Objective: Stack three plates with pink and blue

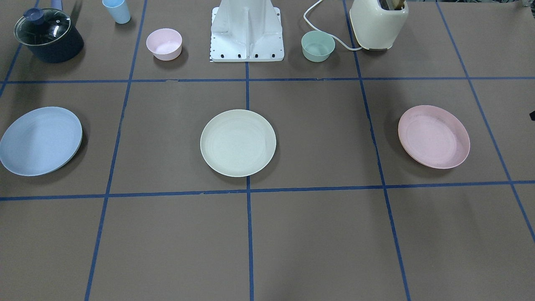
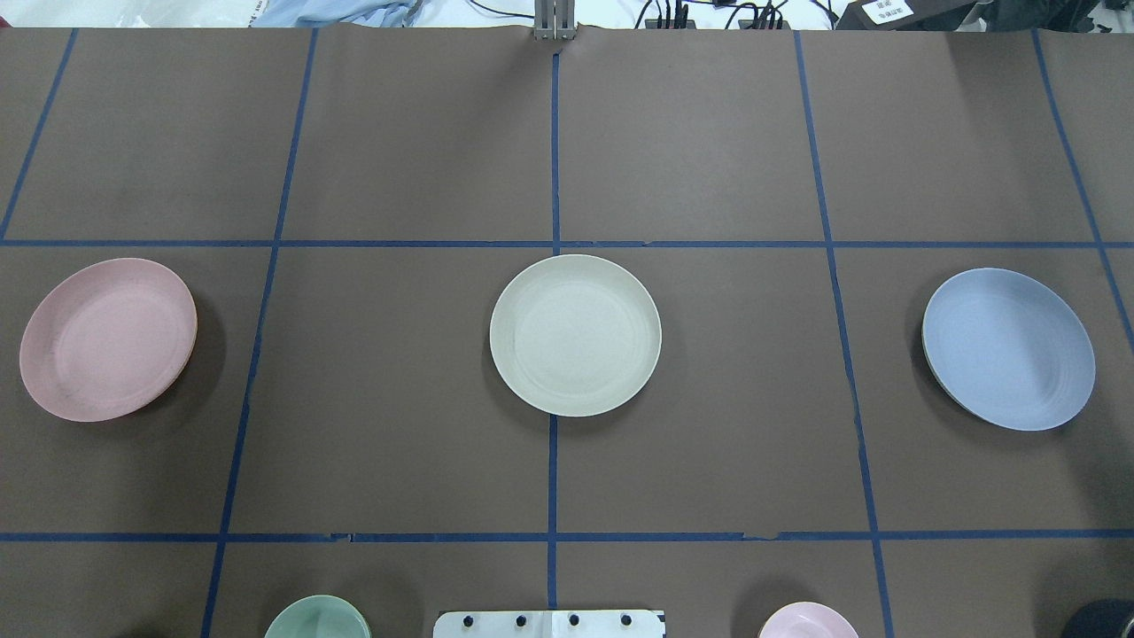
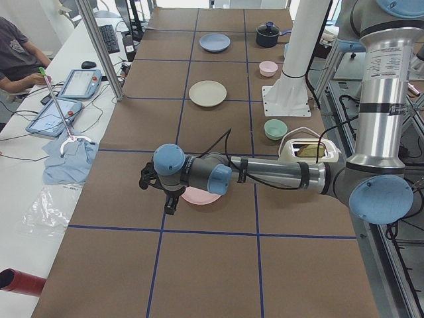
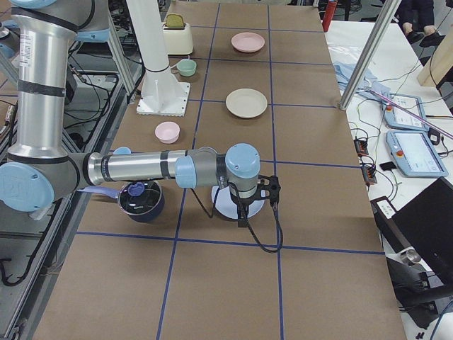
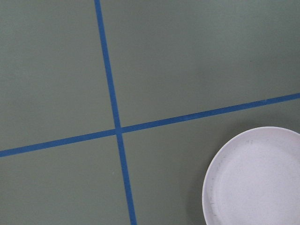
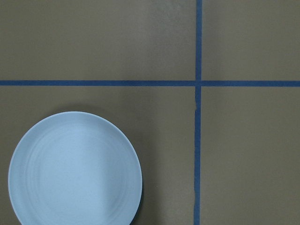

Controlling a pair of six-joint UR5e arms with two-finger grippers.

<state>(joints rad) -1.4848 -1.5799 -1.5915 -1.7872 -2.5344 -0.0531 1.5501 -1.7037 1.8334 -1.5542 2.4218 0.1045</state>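
Three plates lie well apart along the desk [image 2: 399, 399]: pink [image 2: 106, 339] near its left edge, cream [image 2: 575, 335] mid-desk, blue [image 2: 1008, 348] near its right edge. Left gripper [image 3: 146, 177] hangs by pink and right gripper [image 4: 267, 188] by blue; both are open.

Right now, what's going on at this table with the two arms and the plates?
Stacking hasn't begun. The pink plate, cream plate and blue plate lie apart in a row on the table, none on another. The left arm reaches out above the pink plate, the right arm above the blue one. Neither carries a plate.
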